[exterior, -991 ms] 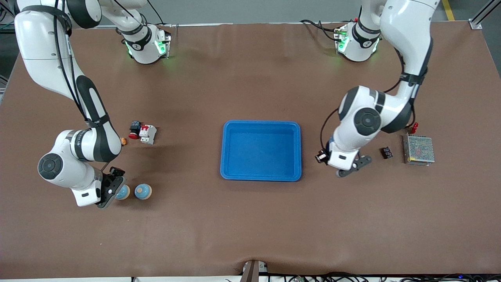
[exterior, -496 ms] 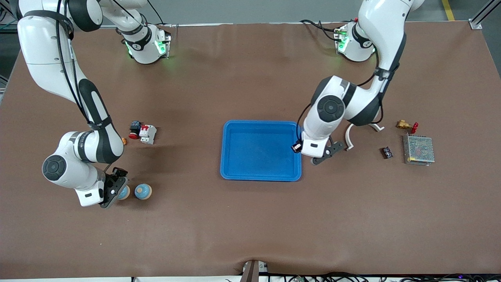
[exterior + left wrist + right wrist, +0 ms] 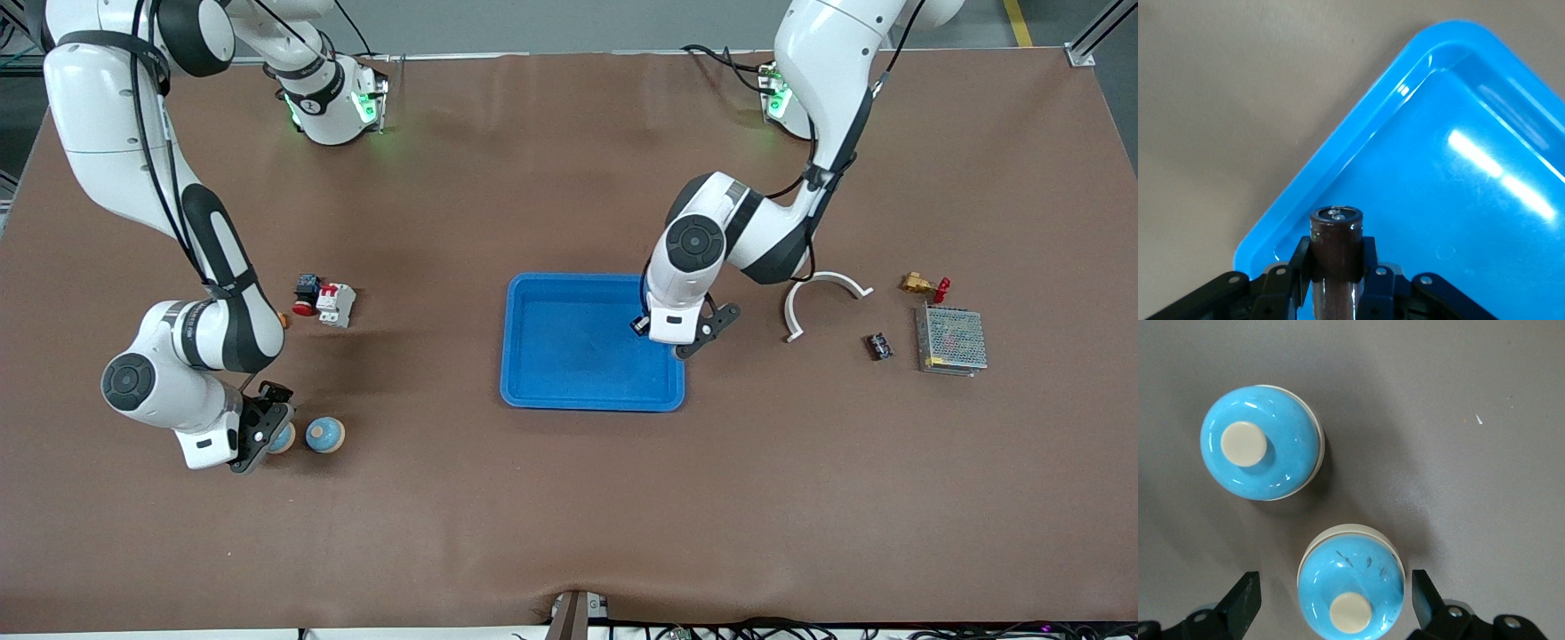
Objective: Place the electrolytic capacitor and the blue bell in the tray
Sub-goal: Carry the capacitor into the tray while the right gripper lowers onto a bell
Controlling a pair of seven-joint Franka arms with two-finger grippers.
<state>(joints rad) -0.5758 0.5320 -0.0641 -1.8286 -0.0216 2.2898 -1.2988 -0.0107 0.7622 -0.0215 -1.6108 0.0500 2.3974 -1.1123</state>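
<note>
The brown desk (image 3: pixel 569 498) carries everything. At its middle lies the bright-blue tray (image 3: pixel 524 338), bare inside. The left end effector (image 3: pixel 677 336) hangs over the tray's rim at the edge toward the left arm's end, its fingers (image 3: pixel 1368 270) clamped on a dark brown electrolytic capacitor (image 3: pixel 1336 247) held upright, terminals showing on top. The right end effector (image 3: pixel 260 436) is low over the desk toward the right arm's end, fingers (image 3: pixel 1245 600) spread wide on either side of one blue bell (image 3: pixel 1351 587), not touching it. A second blue bell (image 3: pixel 324 435) stands just beside the first, well apart from the tray.
</note>
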